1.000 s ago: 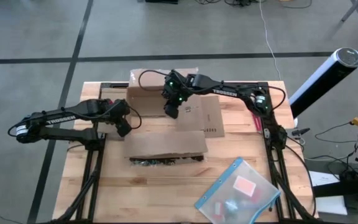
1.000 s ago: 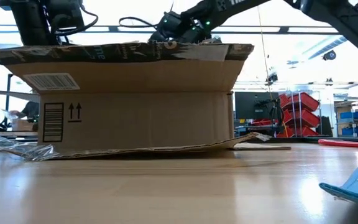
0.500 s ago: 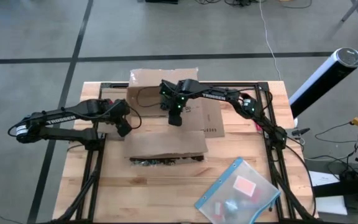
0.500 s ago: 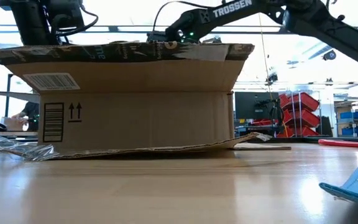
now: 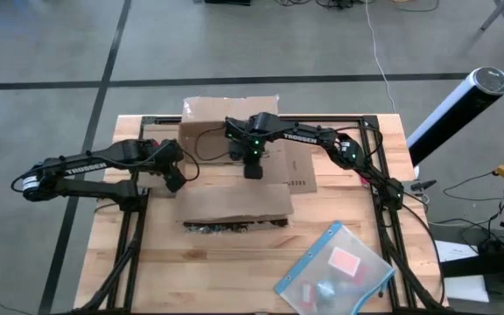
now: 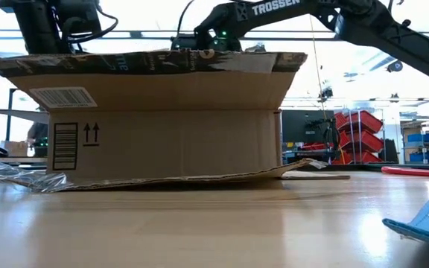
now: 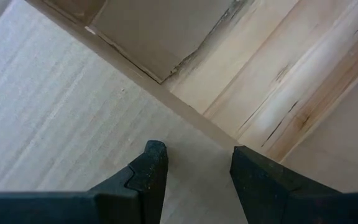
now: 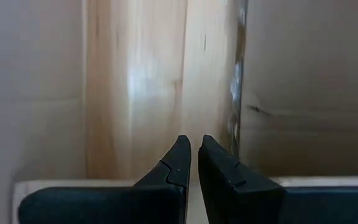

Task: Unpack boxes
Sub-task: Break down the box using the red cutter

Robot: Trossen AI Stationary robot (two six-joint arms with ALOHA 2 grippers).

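- Grey concrete floor with dark lines surrounds my pale planked wooden table in the high view. One brown corrugated cardboard box lies at the table's middle and far side, flaps spread flat. My right gripper hangs over the box's open middle, pointing down. My left gripper sits at the box's left edge. A clear plastic pouch with a blue edge lies near the front right corner, well apart from the box.
- Level across the table in the low view, the box shows a plain matte side wall with a white barcode label, black arrows and a printed square. Its front flap lies on the tabletop, edge ragged. Crinkled clear film rests by its left bottom corner. My right arm reaches over the top rim; red bins stand in the room behind.
- Left wrist view: my two dark fingers are spread apart, gripping nothing, just above smooth ribbed cardboard, with table planks beyond the box edge.
- Right wrist view: my fingertips are nearly pressed together with nothing between them, over a strip of bare wood with cardboard walls on both sides.
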